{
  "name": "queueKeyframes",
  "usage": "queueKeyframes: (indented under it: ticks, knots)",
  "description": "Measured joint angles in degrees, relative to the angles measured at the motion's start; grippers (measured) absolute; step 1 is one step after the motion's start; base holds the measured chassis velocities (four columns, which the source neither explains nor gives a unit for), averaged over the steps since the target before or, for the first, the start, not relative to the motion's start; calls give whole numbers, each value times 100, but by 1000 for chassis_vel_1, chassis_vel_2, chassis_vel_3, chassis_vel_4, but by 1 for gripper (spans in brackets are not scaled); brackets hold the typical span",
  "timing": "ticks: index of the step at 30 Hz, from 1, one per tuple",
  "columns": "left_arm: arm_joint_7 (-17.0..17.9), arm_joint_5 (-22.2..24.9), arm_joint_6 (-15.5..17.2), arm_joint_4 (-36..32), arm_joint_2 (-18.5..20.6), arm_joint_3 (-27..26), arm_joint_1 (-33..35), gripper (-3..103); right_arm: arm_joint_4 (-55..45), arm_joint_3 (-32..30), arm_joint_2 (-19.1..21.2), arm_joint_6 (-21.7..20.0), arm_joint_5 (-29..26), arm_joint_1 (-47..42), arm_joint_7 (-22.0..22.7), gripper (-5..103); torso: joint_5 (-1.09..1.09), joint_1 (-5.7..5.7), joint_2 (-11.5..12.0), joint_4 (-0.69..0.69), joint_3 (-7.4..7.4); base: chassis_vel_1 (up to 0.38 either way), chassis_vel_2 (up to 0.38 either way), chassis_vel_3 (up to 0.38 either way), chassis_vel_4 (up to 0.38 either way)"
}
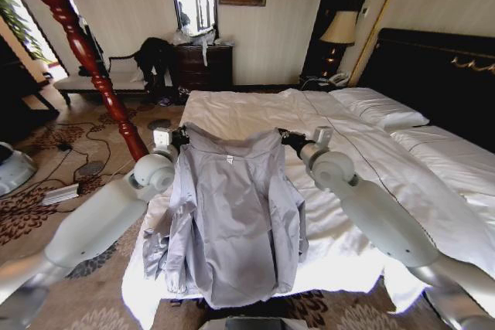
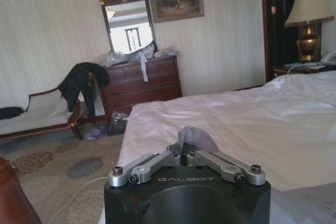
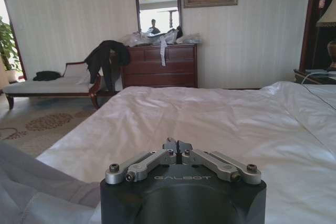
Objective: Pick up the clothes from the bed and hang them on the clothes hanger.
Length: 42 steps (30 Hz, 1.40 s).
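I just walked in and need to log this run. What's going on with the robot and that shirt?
The robot is holding the grey-blue shirt up by its shoulders over the bed. The left hand is shut on one shoulder and the right hand on the other, so the shirt hangs spread between the arms with its hem near the foot of the bed. A red wooden coat stand rises to the robot's left.

The shirt [image 1: 232,222] is light grey-blue. The bed [image 1: 255,110] has white covers and a dark headboard [image 1: 441,75] with gold trim. The carpet [image 1: 46,191] is beige with brown flower patterns. The dresser [image 2: 142,82] is dark red-brown, and the walls [image 3: 68,19] have pale stripes.
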<state>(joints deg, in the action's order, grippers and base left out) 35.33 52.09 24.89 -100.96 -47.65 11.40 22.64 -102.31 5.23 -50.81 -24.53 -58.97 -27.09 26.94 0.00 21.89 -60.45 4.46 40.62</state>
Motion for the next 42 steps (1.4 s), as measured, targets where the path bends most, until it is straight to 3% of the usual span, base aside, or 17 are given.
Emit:
queueKeyframes:
  ticks: [9,15,20,22,26,28,29,32,34,35,37,39,41,42]
  knots:
    - [-363,-650,-271,1455,-1108,598,-225,0,907,273,-405,138,519,-118,-131,0,1,-1,0,4,-1,0,0,0,0]
    - [-442,-828,-315,1921,-1376,649,-232,0,1311,389,-621,196,671,-27,-236,0,-1,-1,-1,-2,-1,0,0,0,0]
    - [-405,-792,-202,2043,-1403,655,-222,-2,1551,498,-704,232,820,-8,-309,0,1,-1,0,2,-1,0,0,0,0]
    - [-377,-739,12,1984,-1328,651,-157,8,1566,520,-705,233,852,-41,-355,0,0,-1,0,1,-1,0,0,0,0]
    - [-359,-684,260,1850,-1229,617,-46,18,1560,514,-690,233,881,-101,-367,16,-1,-2,-1,-1,-1,0,0,0,0]
    - [-387,-565,342,1717,-1142,595,35,29,1500,482,-658,233,827,-145,-367,21,0,-1,-1,2,-1,0,0,0,0]
    - [-387,-565,342,1717,-1142,595,35,29,1500,482,-658,233,827,-145,-367,21,0,-1,-1,2,-1,0,0,0,0]
    - [-566,-407,353,1419,-882,622,143,45,1300,394,-537,244,755,-288,-368,37,0,-2,-1,0,-2,0,0,0,0]
    - [-599,-346,355,1349,-806,623,188,45,1226,363,-497,245,748,-343,-368,43,-1,-3,-1,0,-2,0,0,0,0]
    - [-608,-307,356,1297,-738,617,236,51,1151,332,-456,246,744,-398,-367,43,0,-2,-1,0,-1,0,0,0,0]
    - [-638,-211,369,1218,-596,542,358,61,985,252,-369,246,738,-512,-357,53,0,-2,-1,1,-2,0,0,0,0]
    - [-670,-148,378,1180,-530,500,418,67,917,210,-328,246,737,-562,-351,59,0,-2,-1,1,-1,0,0,0,0]
    - [-850,178,346,1046,-377,410,538,73,789,141,-237,245,741,-663,-344,70,-1,-2,-1,0,-1,0,0,0,0]
    - [-1033,490,245,943,-281,350,603,78,719,104,-183,245,747,-718,-342,70,-1,-2,-1,-1,-2,0,0,0,0]
